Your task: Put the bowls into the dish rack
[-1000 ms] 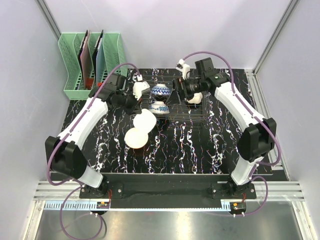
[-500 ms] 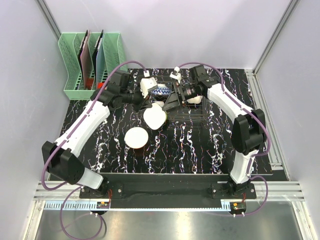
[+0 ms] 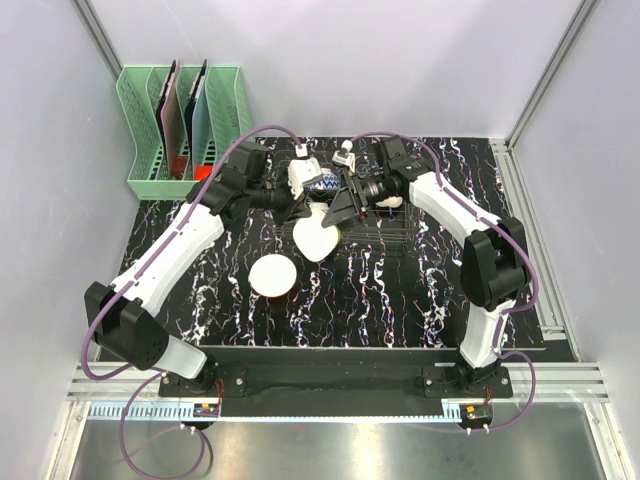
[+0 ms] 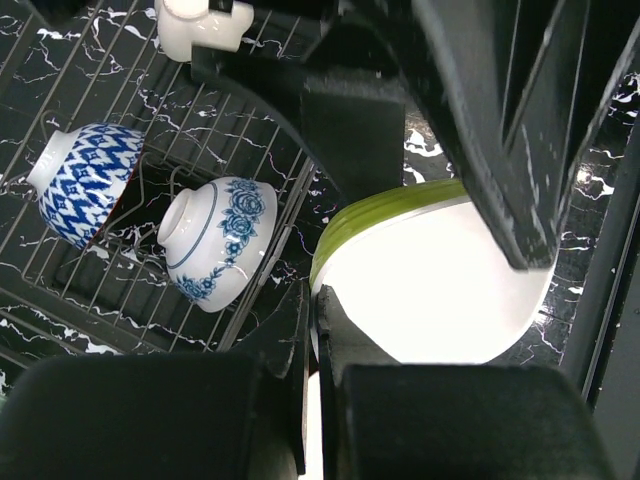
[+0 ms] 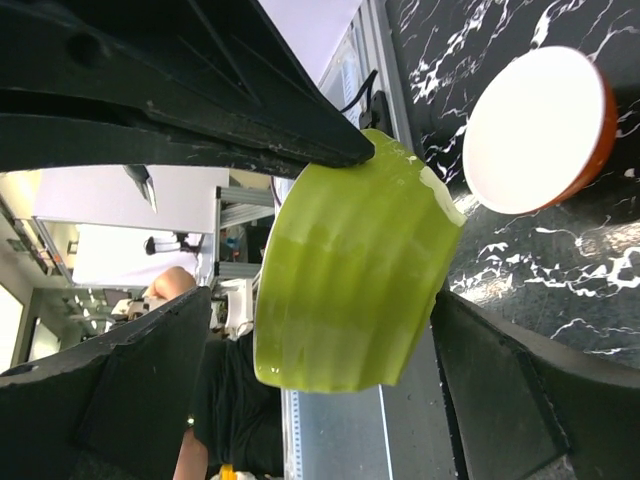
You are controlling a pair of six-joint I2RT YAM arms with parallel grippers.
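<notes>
Bowl in lime green (image 3: 316,238) hangs tilted in the middle of the overhead view, just at the near edge of the dish rack (image 3: 378,228), its white inside facing the camera. We see the left end effector (image 4: 312,300) clamped shut on the bowl's rim at the bottom of the left wrist view, fingers pressed together with the rim between them. The right end effector (image 5: 400,225) stands spread as wide as it goes, one finger above and one below the bowl's ribbed green outside. The upper finger stands clear of the rim, but we cannot tell whether the lower finger presses on it.

In the left wrist view, two blue-patterned bowls (image 4: 85,180) (image 4: 215,240) lie on their sides on the rack's wires, left of the held bowl. An orange bowl (image 3: 273,275) sits on the desk (image 3: 400,290), below and left of the green one, apart from both end effectors.
</notes>
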